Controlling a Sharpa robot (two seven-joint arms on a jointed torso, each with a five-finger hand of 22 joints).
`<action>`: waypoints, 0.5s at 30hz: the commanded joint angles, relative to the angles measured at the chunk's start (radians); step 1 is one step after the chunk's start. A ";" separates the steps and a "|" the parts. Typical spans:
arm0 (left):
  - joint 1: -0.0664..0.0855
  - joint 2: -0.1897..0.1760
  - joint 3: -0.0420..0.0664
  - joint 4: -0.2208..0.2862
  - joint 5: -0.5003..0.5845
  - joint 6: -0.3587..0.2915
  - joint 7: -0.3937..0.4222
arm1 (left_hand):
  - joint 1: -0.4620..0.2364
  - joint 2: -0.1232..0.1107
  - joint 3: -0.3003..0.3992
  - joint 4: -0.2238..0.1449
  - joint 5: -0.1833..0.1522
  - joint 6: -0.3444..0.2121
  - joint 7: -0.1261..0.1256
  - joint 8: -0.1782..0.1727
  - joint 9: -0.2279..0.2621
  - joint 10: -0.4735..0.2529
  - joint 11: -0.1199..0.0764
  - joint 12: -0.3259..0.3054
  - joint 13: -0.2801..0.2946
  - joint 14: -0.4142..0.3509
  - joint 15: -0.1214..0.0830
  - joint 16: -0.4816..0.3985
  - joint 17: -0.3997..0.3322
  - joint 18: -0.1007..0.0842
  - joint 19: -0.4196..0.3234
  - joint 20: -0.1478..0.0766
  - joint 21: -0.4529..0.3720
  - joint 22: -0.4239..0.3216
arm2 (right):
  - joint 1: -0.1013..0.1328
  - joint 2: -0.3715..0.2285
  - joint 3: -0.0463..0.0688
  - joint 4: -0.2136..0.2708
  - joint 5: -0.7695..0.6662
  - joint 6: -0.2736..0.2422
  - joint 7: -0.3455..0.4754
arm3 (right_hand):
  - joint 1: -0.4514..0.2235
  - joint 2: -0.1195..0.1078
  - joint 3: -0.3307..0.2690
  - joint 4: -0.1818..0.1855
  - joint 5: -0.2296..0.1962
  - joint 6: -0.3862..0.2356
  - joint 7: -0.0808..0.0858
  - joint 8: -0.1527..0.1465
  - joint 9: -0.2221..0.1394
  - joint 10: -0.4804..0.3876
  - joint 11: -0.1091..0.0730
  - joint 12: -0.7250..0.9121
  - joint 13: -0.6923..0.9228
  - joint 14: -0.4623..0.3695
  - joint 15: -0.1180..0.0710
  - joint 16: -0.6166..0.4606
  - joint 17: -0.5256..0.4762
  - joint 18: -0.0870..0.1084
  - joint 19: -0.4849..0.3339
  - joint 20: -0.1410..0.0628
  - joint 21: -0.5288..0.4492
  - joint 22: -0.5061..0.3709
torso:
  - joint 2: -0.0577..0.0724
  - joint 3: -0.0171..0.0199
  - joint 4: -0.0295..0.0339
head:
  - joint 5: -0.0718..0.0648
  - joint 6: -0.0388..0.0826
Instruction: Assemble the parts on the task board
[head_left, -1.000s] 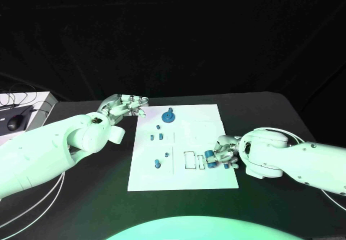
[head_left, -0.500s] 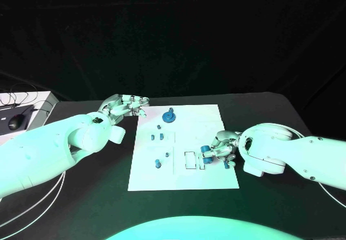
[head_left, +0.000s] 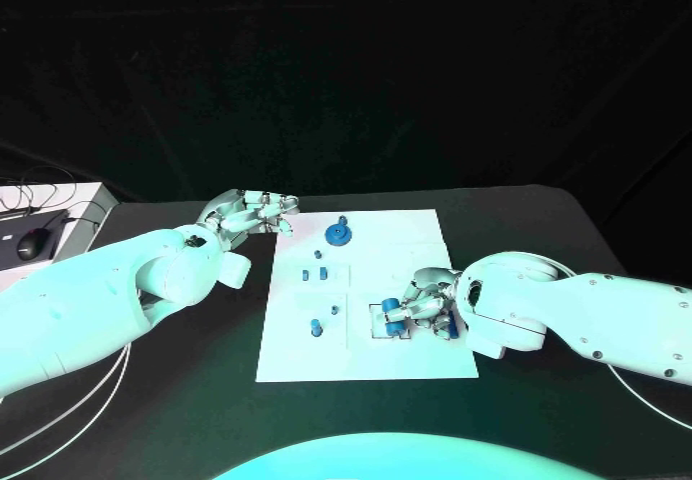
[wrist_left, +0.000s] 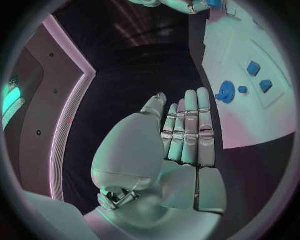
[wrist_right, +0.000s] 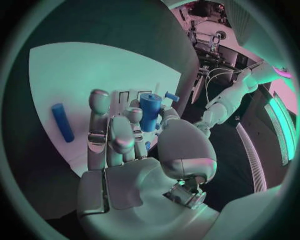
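While the task board (head_left: 368, 290) lies flat in the middle of the black table (head_left: 577, 400), we take it as our landmark. Our right hand (head_left: 418, 312) sits over the board's near right part, just beside the outlined rectangular slots (head_left: 379, 320), with the white forearm reaching in from the board's right. Its thumb and a finger pinch a blue cylinder (wrist_right: 149, 111), held roughly level, while the other fingers (wrist_right: 98, 115) stretch out alongside it. In the right wrist view a second blue cylinder (wrist_right: 62, 122) lies on its side on the board, apart from the fingers.

Our left hand (head_left: 248, 212) hovers off the board's far left corner, over bare table. In the left wrist view its fingers (wrist_left: 187, 130) are straight and pressed side by side, palm flat, holding nothing.

On the board's far part a blue round part with a knob (head_left: 338, 234) stands; small blue pieces (head_left: 316, 273) sit left of the board's middle, and another blue piece (head_left: 315, 326) stands toward its near left. We read no writing or labels on any of it.

The board's near edge and its far right area are bare white, and dark table runs all round the board.
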 joint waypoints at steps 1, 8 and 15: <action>0.000 -0.001 0.000 0.003 0.004 0.021 0.002 | 0.008 0.001 0.004 0.002 0.004 -0.003 0.000 -0.002 0.000 -0.003 0.000 0.004 -0.001 -0.001 0.007 -0.004 -0.001 -0.005 0.005 0.002 -0.003 -0.001 | -0.006 0.011 0.000 -0.008 0.010 -0.006 0.005 | -0.003 0.011 0.069 -0.077 -0.007 0.003 0.001 0.006 0.002 -0.002 -0.003 0.000 -0.001 0.003 0.002 -0.001 -0.001 -0.009 0.038 -0.006 0.002 0.058 | 0.001 0.0006 0.0006 | 0.002 -0.002; 0.000 -0.002 0.000 0.004 0.004 0.024 0.001 | 0.008 0.001 0.004 0.002 0.004 -0.003 0.000 -0.002 0.000 -0.003 0.000 0.004 -0.001 -0.001 0.007 -0.004 -0.001 -0.005 0.005 0.002 -0.003 -0.001 | -0.011 0.027 0.000 -0.019 -0.002 -0.006 0.003 | -0.003 0.012 0.068 -0.077 -0.009 0.003 0.001 0.006 0.001 -0.002 -0.003 0.001 -0.001 0.003 0.002 -0.001 0.000 -0.009 0.038 -0.006 0.002 0.058 | 0.000 0.0003 -0.0021 | 0.004 -0.002; 0.000 -0.001 0.000 0.004 0.003 0.027 -0.001 | 0.008 0.001 0.004 0.002 0.004 -0.003 0.000 -0.002 0.000 -0.003 0.000 0.004 -0.001 -0.001 0.007 -0.004 -0.001 -0.005 0.005 0.002 -0.003 -0.001 | -0.013 0.035 0.000 -0.031 -0.023 -0.012 0.002 | -0.003 0.014 0.067 -0.075 -0.010 0.003 0.001 0.006 0.001 -0.002 -0.003 0.001 -0.001 0.003 0.002 -0.002 -0.001 -0.009 0.038 -0.006 0.003 0.058 | 0.001 0.0005 -0.0006 | 0.003 -0.003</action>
